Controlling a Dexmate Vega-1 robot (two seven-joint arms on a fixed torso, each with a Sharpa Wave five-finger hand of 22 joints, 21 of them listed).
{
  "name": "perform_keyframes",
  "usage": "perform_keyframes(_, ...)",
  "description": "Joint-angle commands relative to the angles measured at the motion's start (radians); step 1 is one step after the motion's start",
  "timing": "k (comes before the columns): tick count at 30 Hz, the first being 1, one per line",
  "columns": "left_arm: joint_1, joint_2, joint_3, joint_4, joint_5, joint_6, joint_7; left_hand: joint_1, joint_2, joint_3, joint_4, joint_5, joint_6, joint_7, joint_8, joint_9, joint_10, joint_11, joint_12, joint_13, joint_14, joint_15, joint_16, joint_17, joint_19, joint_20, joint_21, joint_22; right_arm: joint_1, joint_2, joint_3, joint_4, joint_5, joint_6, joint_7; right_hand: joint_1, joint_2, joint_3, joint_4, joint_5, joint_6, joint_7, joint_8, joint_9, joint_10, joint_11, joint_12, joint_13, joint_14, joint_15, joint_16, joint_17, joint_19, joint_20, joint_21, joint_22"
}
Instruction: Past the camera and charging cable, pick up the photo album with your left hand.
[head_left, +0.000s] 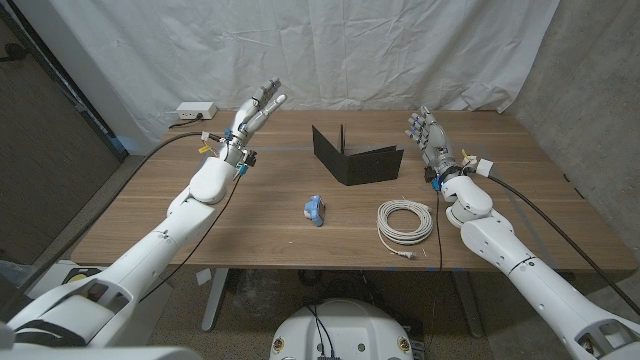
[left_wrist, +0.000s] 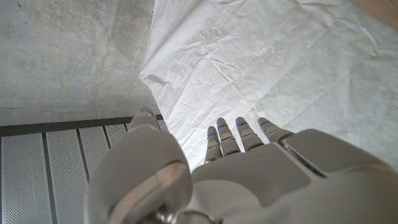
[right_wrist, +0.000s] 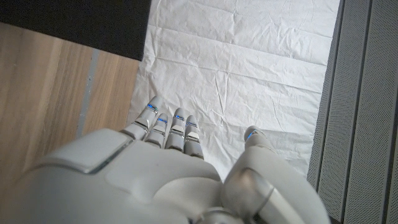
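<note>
1. One photo album (head_left: 355, 160): black, standing open in a V on its edge, at the middle of the wooden surface (head_left: 160, 205), toward the far side, touched by neither hand.
2. One small blue-and-white camera (head_left: 314, 209) lying nearer the robot than the album, just left of centre; apart from the album.
3. One coiled white charging cable (head_left: 405, 221) to the right of the camera, near the front edge, plug end trailing toward that edge; well apart from the album.
4. Left hand (head_left: 252, 113) raised above the far left part of the surface, fingers (left_wrist: 227, 138) stretched out and spread, gripping nothing; well to the left of the album, with bare wood between.
5. Right hand (head_left: 427, 137) raised just right of the album, palm upright, fingers (right_wrist: 176, 126) loosely extended and apart, gripping nothing.
6. One white power strip (head_left: 195, 111) at the far left corner of the surface.
7. White cloth backdrop (head_left: 380, 50) hanging behind the surface.
8. No containers among the things seen.
</note>
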Motion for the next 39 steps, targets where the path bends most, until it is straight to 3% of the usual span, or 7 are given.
perform_keyframes(1,-0.006,0.001,0.005,-0.01,0.066,-0.007,0.036,0.017,-0.001,0.003,-0.009,0.01,0.011,-0.005,0.005,0.002,0.012,-0.003,0.002,0.006,0.006,-0.082,-0.004,-0.001,0.001,-0.09,0.0,0.003,-0.012,-0.008,0.006,-0.012,0.0,0.002,-0.006,-0.001,0.011,-0.002,-0.003,-0.003,0.01,-0.002,0.006,0.003,0.01,0.004,-0.006,0.005,0.008,0.004,0.002,0.003,0.011,-0.041,-0.007,0.002)
perform_keyframes(18,-0.019,0.014,0.021,-0.052,0.216,0.04,0.115,0.057,-0.01,0.006,-0.035,0.012,0.019,-0.008,0.003,0.003,0.02,-0.007,-0.002,0.006,0.013,-0.085,-0.005,-0.001,0.006,-0.097,0.001,0.003,-0.001,-0.004,0.006,0.005,0.012,-0.003,0.005,-0.002,0.012,-0.004,-0.005,-0.004,0.01,-0.002,0.005,0.003,0.01,0.002,-0.008,0.005,0.008,0.003,0.001,0.003,0.014,-0.04,-0.015,0.002)
perform_keyframes(25,-0.024,0.018,0.03,-0.068,0.253,0.053,0.139,0.09,-0.033,0.003,-0.06,0.015,0.013,-0.015,-0.003,0.003,0.015,-0.015,-0.009,0.006,0.011,-0.086,-0.008,-0.001,0.003,-0.09,-0.002,0.002,0.001,0.009,0.005,0.024,0.017,0.01,0.009,-0.002,0.012,-0.004,-0.005,-0.004,0.01,-0.003,0.005,0.003,0.01,0.002,-0.008,0.005,0.009,0.005,0.001,0.003,0.014,-0.039,-0.018,0.002)
perform_keyframes(31,-0.01,0.051,0.03,-0.146,0.355,0.136,0.186,0.119,-0.053,0.0,-0.081,0.019,0.013,-0.026,-0.006,0.004,0.005,-0.03,-0.016,0.006,0.003,-0.091,-0.012,-0.001,-0.001,-0.084,-0.004,0.002,-0.005,0.009,0.008,0.021,0.017,0.017,0.005,-0.002,0.013,-0.005,-0.006,-0.004,0.01,-0.003,0.005,0.003,0.011,0.001,-0.008,0.005,0.009,0.004,0.001,0.003,0.014,-0.039,-0.02,0.002)
perform_keyframes(34,-0.004,0.069,0.032,-0.179,0.38,0.167,0.188,0.147,-0.069,-0.003,-0.1,0.025,0.009,-0.029,-0.01,0.004,-0.017,-0.019,-0.025,0.007,-0.013,-0.091,-0.017,-0.001,-0.008,-0.09,-0.006,0.003,-0.007,0.008,0.01,0.016,0.017,0.015,0.003,-0.004,0.013,-0.005,-0.005,-0.005,0.01,-0.003,0.005,0.003,0.01,0.001,-0.009,0.005,0.02,0.009,0.005,0.004,0.018,-0.04,-0.022,0.002)
perform_keyframes(39,0.004,0.086,0.035,-0.211,0.389,0.185,0.185,0.177,-0.082,-0.006,-0.117,0.03,-0.006,-0.041,-0.018,0.005,-0.038,-0.033,-0.032,0.007,-0.029,-0.097,-0.019,0.0,-0.013,-0.066,-0.006,0.004,-0.01,0.008,0.009,0.009,0.012,0.013,-0.006,-0.004,0.014,-0.006,-0.005,-0.005,0.01,-0.003,0.005,0.003,0.009,0.001,-0.01,0.005,0.025,0.011,0.007,0.004,0.023,-0.041,-0.023,0.002)
